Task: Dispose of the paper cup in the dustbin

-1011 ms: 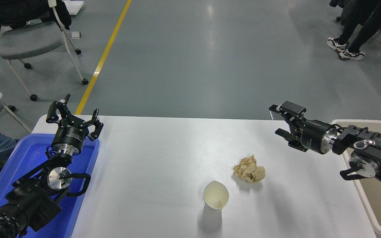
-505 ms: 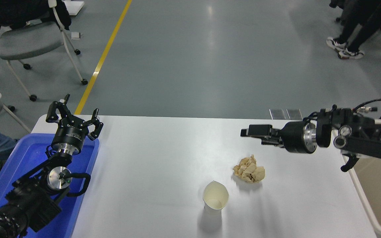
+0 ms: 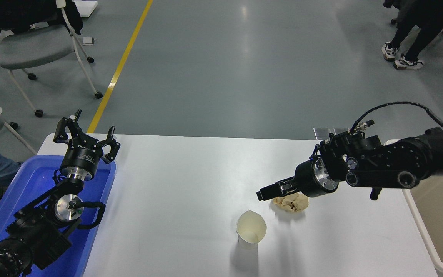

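White table (image 3: 175, 215) seen from above, with the robot's two black arms entering from the lower left and from the right edge. The paper cup (image 3: 251, 231) stands upright on the table in the near centre, mouth up, its cream-coloured interior visible and its rim slightly bent; nothing touches it. Just beyond and to the right of the cup lies a crumpled tan paper ball (image 3: 292, 203), partly covered in this view by the right arm. The right gripper (image 3: 267, 191) is extended leftward and slightly downward over the table, its tip above the near-left edge of the paper ball and apart from the cup; seen edge-on, its fingers overlap, and whether they are spread or closed cannot be told. It holds nothing visible. The dustbin (image 3: 429, 234), beige with a thick rim, sits at the table's right side, only its left portion in view, well apart from the cup. The left gripper (image 3: 86, 137) is parked at the lower left above the far end of a bright blue plastic tray (image 3: 21, 192), its fingers spread apart and empty. Beyond the table: grey floor with a yellow line (image 3: 123, 61), a wheeled chair (image 3: 33, 46) at upper left, and a person's legs (image 3: 410, 34) at upper right.
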